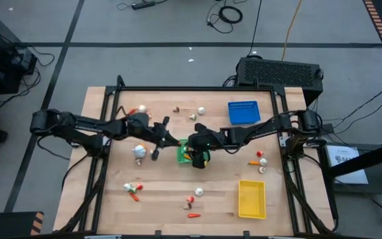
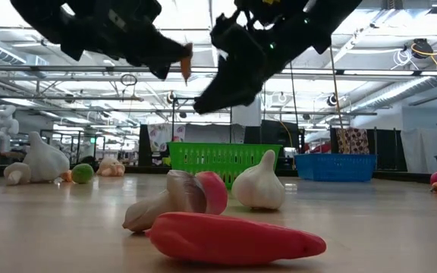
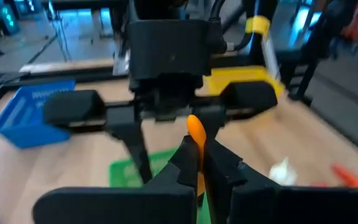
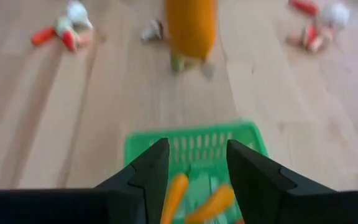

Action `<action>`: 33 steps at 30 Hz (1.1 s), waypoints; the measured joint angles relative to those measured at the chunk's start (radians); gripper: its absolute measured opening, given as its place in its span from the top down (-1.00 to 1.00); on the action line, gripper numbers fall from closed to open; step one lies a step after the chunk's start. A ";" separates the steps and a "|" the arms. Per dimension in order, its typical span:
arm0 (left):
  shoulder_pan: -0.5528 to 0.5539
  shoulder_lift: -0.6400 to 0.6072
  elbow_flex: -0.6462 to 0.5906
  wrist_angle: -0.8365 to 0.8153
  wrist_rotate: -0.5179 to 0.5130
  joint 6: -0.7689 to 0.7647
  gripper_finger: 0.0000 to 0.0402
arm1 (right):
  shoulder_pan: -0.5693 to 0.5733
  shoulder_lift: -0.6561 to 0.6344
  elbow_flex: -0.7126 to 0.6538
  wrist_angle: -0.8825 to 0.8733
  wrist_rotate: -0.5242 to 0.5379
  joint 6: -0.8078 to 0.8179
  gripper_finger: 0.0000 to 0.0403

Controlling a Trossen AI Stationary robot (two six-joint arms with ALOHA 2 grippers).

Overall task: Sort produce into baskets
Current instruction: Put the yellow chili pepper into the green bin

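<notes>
Left hand (image 3: 194, 163): clamped on an orange carrot piece (image 3: 196, 132), above the green basket (image 1: 186, 153).
Right hand (image 4: 194, 163): fingers apart, empty, over the same basket.

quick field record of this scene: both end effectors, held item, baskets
left end effector: shut on orange carrot piece, above the green basket
right end effector: open, empty, over the green basket
green basket contents: orange pieces
blue basket: far right
yellow basket: near right
loose produce: scattered on table
</notes>
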 joint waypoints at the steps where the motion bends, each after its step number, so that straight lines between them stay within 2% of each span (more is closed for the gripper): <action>1: -0.010 0.008 -0.004 0.024 -0.007 -0.008 0.94 | 0.002 0.000 0.001 0.021 0.000 -0.005 0.24; 10: -0.077 0.056 -0.005 0.048 -0.076 -0.009 0.93 | 0.017 0.000 0.002 0.097 -0.001 -0.036 0.24; 21: -0.083 0.062 -0.005 0.047 -0.128 -0.010 0.92 | 0.021 0.000 0.002 0.131 0.001 -0.047 0.26; 25: -0.083 0.063 -0.004 0.022 -0.190 -0.013 0.92 | 0.021 0.000 0.002 0.121 0.005 -0.047 0.40; 33: -0.083 0.063 -0.004 0.005 -0.195 -0.013 0.92 | 0.020 0.000 0.002 0.116 0.004 -0.055 0.85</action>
